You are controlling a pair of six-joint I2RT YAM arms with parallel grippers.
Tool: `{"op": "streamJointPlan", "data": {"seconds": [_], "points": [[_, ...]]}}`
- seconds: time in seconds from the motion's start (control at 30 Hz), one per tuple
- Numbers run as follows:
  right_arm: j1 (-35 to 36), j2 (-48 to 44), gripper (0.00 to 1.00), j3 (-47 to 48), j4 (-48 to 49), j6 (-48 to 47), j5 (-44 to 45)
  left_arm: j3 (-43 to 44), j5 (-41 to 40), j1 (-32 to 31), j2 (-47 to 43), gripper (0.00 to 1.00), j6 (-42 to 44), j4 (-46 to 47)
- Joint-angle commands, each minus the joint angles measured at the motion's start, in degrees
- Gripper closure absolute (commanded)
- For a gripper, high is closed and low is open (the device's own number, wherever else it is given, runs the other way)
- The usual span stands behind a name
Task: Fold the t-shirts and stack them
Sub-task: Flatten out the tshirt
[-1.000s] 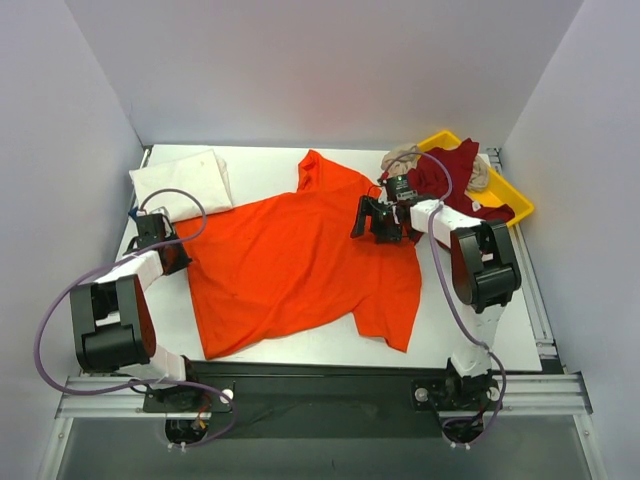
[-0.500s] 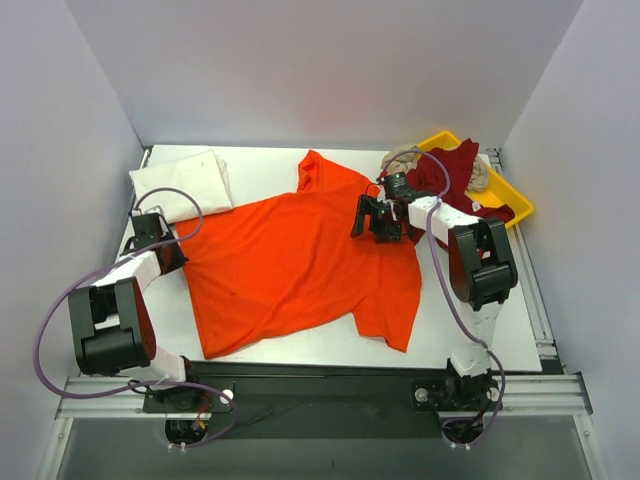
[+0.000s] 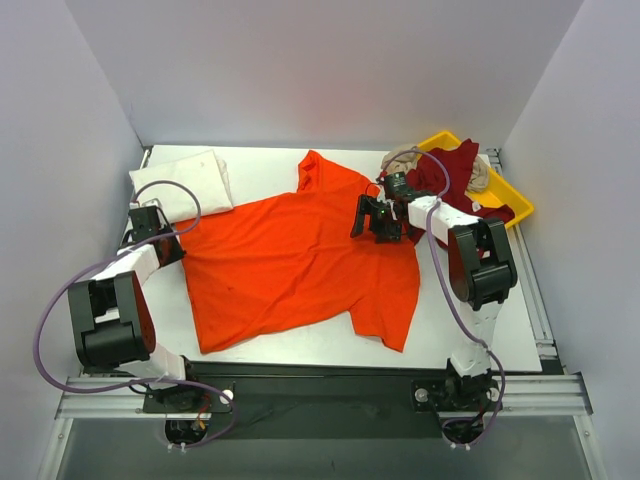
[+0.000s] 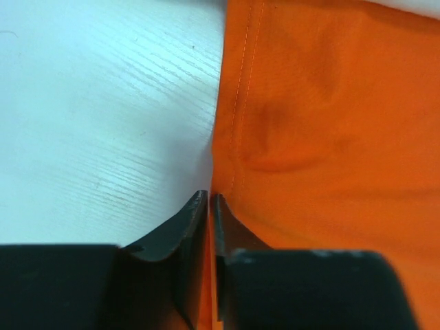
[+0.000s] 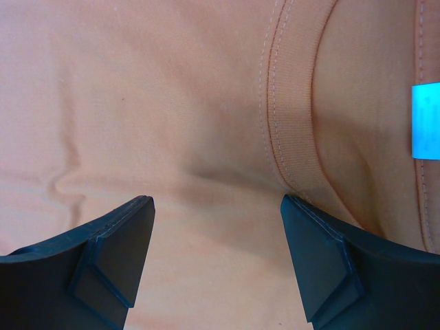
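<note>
1. The orange t-shirt (image 3: 300, 260) lies spread flat across the middle of the table (image 3: 260, 165), with its collar toward the right arm.
2. The left gripper (image 4: 208, 201) is pressed together on the shirt's hem at the left side (orange cloth shows between the fingers).
3. The right gripper (image 5: 216, 203) hangs spread wide just above the ribbed collar (image 5: 295, 137), holding nothing.
4. A folded white t-shirt (image 3: 185, 180) rests at the table's far left corner.
5. The dark red t-shirt (image 3: 455, 175) and the beige t-shirt (image 3: 400, 158) are heaped in and over the yellow tray (image 3: 518, 205) at the far right.
</note>
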Motion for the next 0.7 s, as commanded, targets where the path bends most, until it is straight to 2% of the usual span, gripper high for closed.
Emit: {"op": "streamJointPlan", "data": {"seconds": [0.0,0.07,0.17,0.23,0.33,0.5,0.67], "points": [[-0.89,1.96,0.23,0.02,-3.78,-1.43,3.36,2.13,0.49,0.59,-0.11,0.72,0.75,1.80],[-0.89,1.69,0.23,-0.06,-3.69,-1.61,3.36,1.61,0.40,0.59,-0.99,0.51,0.40,1.54],[-0.89,1.52,0.23,-0.15,-3.69,-1.78,3.36,-0.41,1.02,0.58,-3.53,0.47,-0.65,2.07],[-0.89,1.60,0.23,-0.07,-3.69,-1.78,3.36,-2.95,5.21,0.67,-5.73,0.47,-1.53,2.77],[-0.89,1.87,0.23,0.11,-3.69,-1.87,3.36,-6.20,6.55,0.41,-7.67,0.50,-2.32,3.21],[-0.89,2.04,0.23,0.20,-3.69,-1.78,3.19,-9.64,7.95,-0.03,-8.47,0.62,-2.68,3.91],[-0.63,1.25,0.23,-0.24,-3.69,-1.78,3.27,-10.26,7.87,-0.73,-7.24,0.64,-2.77,3.21]]}}
